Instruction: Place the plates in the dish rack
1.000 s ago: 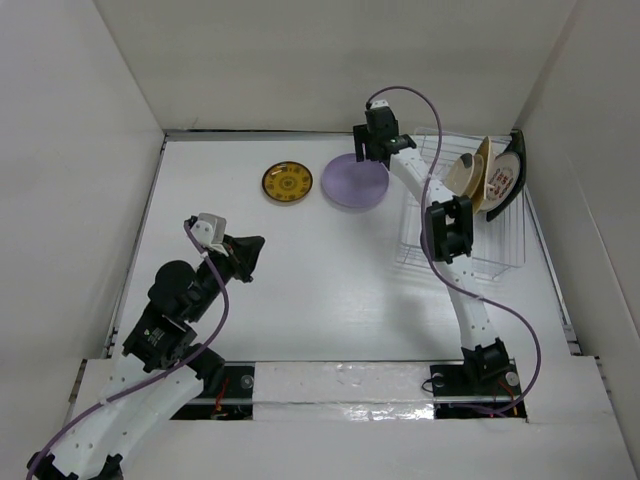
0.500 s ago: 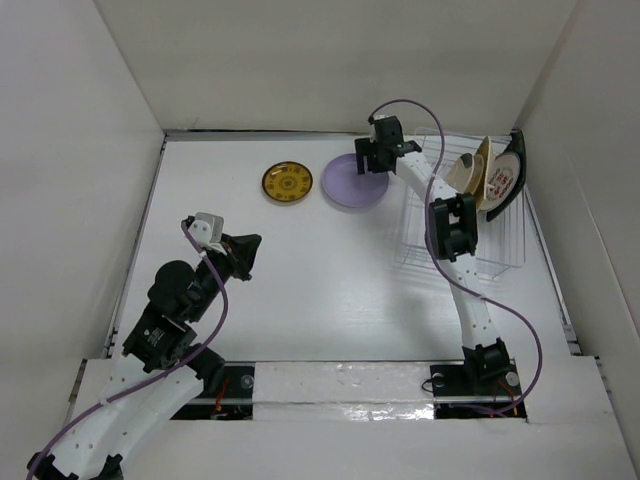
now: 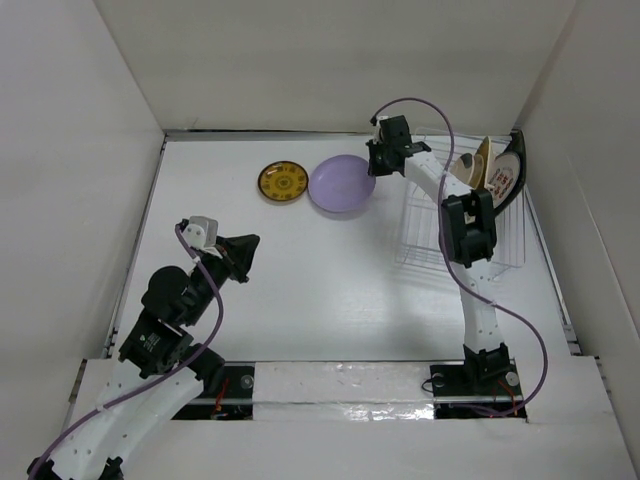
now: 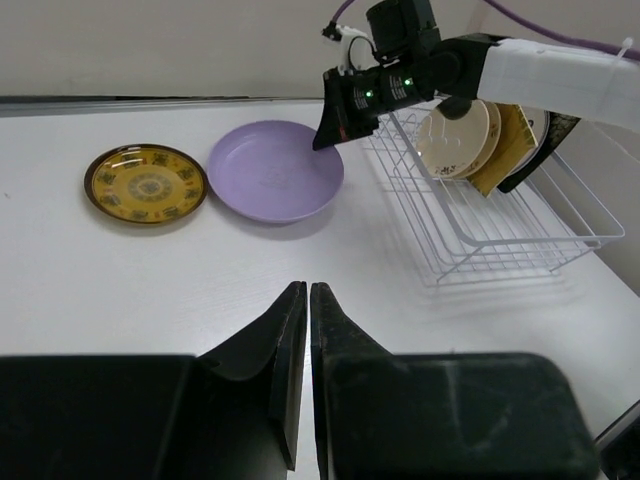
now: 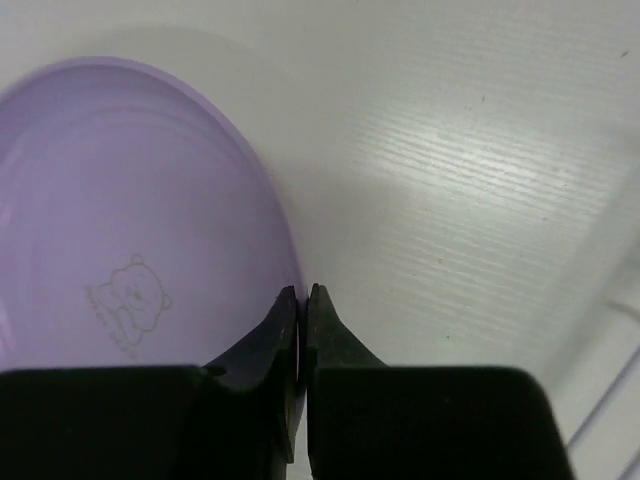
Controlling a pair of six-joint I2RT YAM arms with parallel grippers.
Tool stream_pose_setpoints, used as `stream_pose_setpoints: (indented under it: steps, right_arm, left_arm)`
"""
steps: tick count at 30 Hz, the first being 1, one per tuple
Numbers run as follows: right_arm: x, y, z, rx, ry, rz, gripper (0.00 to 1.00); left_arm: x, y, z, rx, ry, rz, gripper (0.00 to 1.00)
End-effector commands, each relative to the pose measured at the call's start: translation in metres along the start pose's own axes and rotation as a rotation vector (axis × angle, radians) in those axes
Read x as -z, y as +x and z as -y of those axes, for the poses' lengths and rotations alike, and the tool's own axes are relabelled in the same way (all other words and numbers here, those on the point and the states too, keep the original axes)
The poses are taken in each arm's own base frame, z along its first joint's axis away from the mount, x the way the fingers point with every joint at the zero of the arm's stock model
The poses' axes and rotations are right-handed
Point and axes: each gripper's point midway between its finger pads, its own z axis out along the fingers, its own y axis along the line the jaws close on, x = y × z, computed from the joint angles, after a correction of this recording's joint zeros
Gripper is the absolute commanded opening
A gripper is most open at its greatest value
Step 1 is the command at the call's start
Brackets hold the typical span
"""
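1. From above, the right gripper (image 3: 377, 171) sits at the right-hand edge of the round lavender plate (image 3: 341, 184). Whether it grips cannot be told from up there.
2. The right wrist camera settles it: the right gripper (image 5: 302, 297) has its fingertips (image 5: 286, 305) nearly together, pinching the lavender plate's (image 5: 120, 220) thin rim between them.
3. That close view also shows a faint bear outline printed inside the plate, which the other views miss. The surface is smooth and glossy, with a shallow raised lip.
4. The left wrist view shows the lavender plate (image 4: 275, 183) on the white table (image 4: 150, 280), a shadow under its near edge. It lies between the brown-and-yellow patterned round plate (image 4: 146, 183) and the white wire dish rack (image 4: 520, 235).
5. From above, the patterned plate (image 3: 284, 182) is just beside the lavender one, touching it.
6. In the dish rack (image 3: 505, 250) several plates stand on edge at the far end, among them a cream plate (image 4: 452, 140) and a white plate with red characters (image 3: 500, 180).
7. The left gripper (image 3: 256, 240) hangs over bare table well short of the plates; its own camera shows the left gripper (image 4: 303, 295) with fingers pressed together, holding nothing.
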Motion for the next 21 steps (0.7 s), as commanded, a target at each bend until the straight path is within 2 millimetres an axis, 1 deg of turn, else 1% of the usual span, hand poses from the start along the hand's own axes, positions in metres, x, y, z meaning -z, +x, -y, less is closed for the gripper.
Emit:
stream_pose_setpoints:
  steps: [1,2,3,4,5,6,7,8,10,11,12,13,14,15,17,18,19,20,21]
  right_arm:
    - [0.031,-0.038,0.005,0.038,0.077,0.116,0.0]
    - [0.035,-0.038,0.006,0.033,0.082,0.12,0.0]
    - [0.043,-0.044,0.007,0.029,0.09,0.142,0.0]
    - [0.062,-0.064,0.005,0.019,0.091,0.205,0.0]
    - [0.069,-0.065,0.008,0.016,0.104,0.216,0.0]
    - [0.08,-0.073,0.012,0.008,0.133,0.245,0.0]
    - [0.105,-0.093,0.012,0.002,0.143,0.308,0.0]
    - [0.118,-0.1,0.015,-0.003,0.16,0.331,0.0]
    - [0.147,-0.114,0.028,-0.017,0.245,0.385,0.0]
    - [0.178,-0.129,0.035,-0.032,0.291,0.442,0.0]
    - [0.196,-0.133,0.054,-0.042,0.403,0.464,0.0]
    - [0.213,-0.135,0.063,-0.045,0.464,0.476,0.0]
    - [0.236,-0.14,0.073,-0.06,0.531,0.502,0.0]
    - [0.258,-0.136,0.096,-0.041,0.687,0.489,0.0]
    - [0.284,-0.128,0.117,-0.026,0.853,0.452,0.0]
    - [0.308,-0.119,0.135,-0.003,1.012,0.411,0.0]
    - [0.317,-0.115,0.141,0.006,1.079,0.396,0.0]
    - [0.321,-0.107,0.146,0.027,1.138,0.364,0.0]
    - [0.334,-0.103,0.151,0.059,1.196,0.332,0.0]
  left_arm:
    - [0.001,-0.023,0.01,-0.004,0.041,0.074,0.04]
    - [0.001,-0.023,0.01,-0.004,0.041,0.074,0.04]
    - [0.002,-0.025,0.01,-0.002,0.044,0.082,0.04]
    - [0.004,-0.025,0.015,-0.003,0.071,0.08,0.04]
    - [0.004,-0.026,0.015,-0.003,0.074,0.083,0.04]
    - [0.007,-0.028,0.016,-0.001,0.077,0.091,0.04]
    - [0.008,-0.028,0.017,-0.001,0.081,0.095,0.04]
    - [0.009,-0.029,0.018,0.0,0.088,0.099,0.05]
    - [0.011,-0.031,0.02,0.002,0.1,0.107,0.05]
    - [0.012,-0.032,0.022,0.001,0.109,0.108,0.05]
    - [0.014,-0.033,0.022,0.003,0.112,0.11,0.05]
    - [0.015,-0.033,0.023,0.002,0.118,0.111,0.05]
    - [0.016,-0.034,0.026,0.002,0.131,0.114,0.05]
    - [0.019,-0.037,0.027,0.003,0.138,0.126,0.05]
    - [0.023,-0.039,0.031,0.004,0.159,0.139,0.06]
    - [0.027,-0.043,0.032,0.003,0.17,0.158,0.06]
    - [0.028,-0.044,0.032,0.005,0.171,0.161,0.06]
    - [0.029,-0.044,0.032,0.007,0.17,0.163,0.06]
    - [0.031,-0.046,0.032,0.007,0.17,0.174,0.06]
